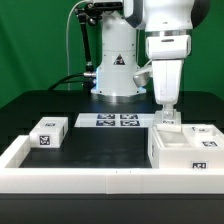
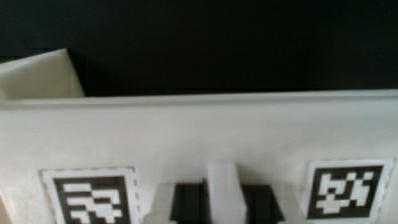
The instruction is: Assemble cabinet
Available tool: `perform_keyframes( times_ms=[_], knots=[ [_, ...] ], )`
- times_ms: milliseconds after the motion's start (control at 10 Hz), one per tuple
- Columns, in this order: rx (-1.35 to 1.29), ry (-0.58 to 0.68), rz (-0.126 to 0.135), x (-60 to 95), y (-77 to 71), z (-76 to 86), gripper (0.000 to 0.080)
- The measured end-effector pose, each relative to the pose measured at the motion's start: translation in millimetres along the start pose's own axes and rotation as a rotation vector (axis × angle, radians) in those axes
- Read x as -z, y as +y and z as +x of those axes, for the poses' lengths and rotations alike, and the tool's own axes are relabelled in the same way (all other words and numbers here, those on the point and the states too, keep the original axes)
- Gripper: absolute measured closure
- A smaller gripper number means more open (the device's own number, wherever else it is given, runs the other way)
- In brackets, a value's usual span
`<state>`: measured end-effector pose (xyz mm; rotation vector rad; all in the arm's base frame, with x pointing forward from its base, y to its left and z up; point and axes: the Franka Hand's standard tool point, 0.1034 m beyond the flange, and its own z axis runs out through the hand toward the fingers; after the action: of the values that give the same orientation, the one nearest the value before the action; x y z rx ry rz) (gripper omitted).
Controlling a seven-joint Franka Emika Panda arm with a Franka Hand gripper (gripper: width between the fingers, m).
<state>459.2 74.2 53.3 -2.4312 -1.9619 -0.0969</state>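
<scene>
Altogether we counted one arm point(image 1: 160, 40), one pincer point(image 1: 168, 118), one large cabinet body point(image 1: 182, 152), one small panel piece point(image 1: 47, 133) lying loose, and one marker board point(image 1: 110, 121) carrying four tags. The cabinet body sat on the black table point(image 1: 100, 150) at the exterior view's right, on the near side, just inside the low white rim point(image 1: 60, 178). The small panel piece sat at the exterior view's left, well apart from it, and the marker board lay farther back between the two. The pincer hung straight down over the far corner of the cabinet body on the exterior view's left side of it, its tips at the top edge of that wall. In the wrist view the pincer point(image 2: 217, 203) stood right against a white wall of the cabinet body point(image 2: 196, 130), between two square markers on that face. Its jaws were clenched, almost together; a thin ridge was pinched between them. The cabinet body looked white, boxy and open at the top, with plain smooth walls and black-and-white markers on several faces.
</scene>
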Motion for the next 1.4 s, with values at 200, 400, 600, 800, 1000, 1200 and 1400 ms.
perform_keyframes(
  times_ms=[200, 400, 600, 800, 1000, 1200, 1400],
  knots=[
    [0.059, -0.009, 0.012, 1.1, 2.9, -0.7, 0.0729],
    [0.061, -0.01, 0.015, 0.6, 5.5, -1.0, 0.0729],
    [0.071, -0.013, 0.019, 0.5, 8.1, -1.4, 0.0729],
    [0.073, -0.013, 0.02, 0.7, 8.7, -1.6, 0.0729],
    [0.072, -0.013, 0.02, 0.7, 8.8, -1.7, 0.0729],
    [0.119, -0.011, 0.016, 0.2, 13.6, -5.8, 0.0729],
    [0.163, -0.006, 0.009, 0.1, 24.1, -4.5, 0.0729]
  ],
)
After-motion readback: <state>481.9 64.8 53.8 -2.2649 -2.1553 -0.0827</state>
